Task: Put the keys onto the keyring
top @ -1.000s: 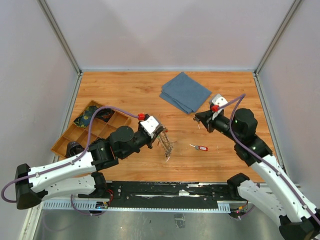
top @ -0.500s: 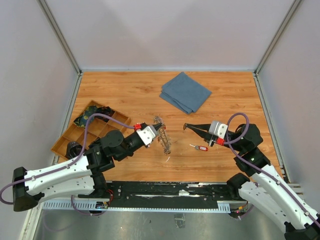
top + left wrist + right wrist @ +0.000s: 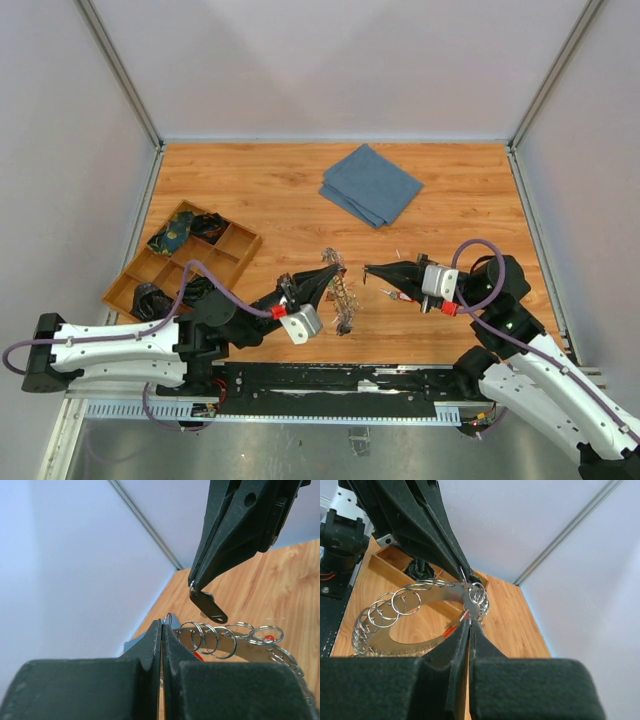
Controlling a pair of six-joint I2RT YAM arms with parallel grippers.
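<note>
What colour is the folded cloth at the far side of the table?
Slate blue. The cloth shows best in the top external view.

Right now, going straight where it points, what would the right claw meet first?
Probably the keyring the left claw holds up, close to that claw's tips; the right claw's black key leads. Depth is unclear.

Wooden table (image 3: 270, 185), blue cloth (image 3: 372, 185), compartment tray (image 3: 232, 245)

Your top cam sits high behind the bases, looking down on the whole table (image 3: 250, 180); left wrist cam sights close along its fingers (image 3: 145, 655) at the right gripper (image 3: 192, 586); right wrist cam looks back at the left gripper (image 3: 464, 579); all three share the keyring (image 3: 343, 298).
</note>
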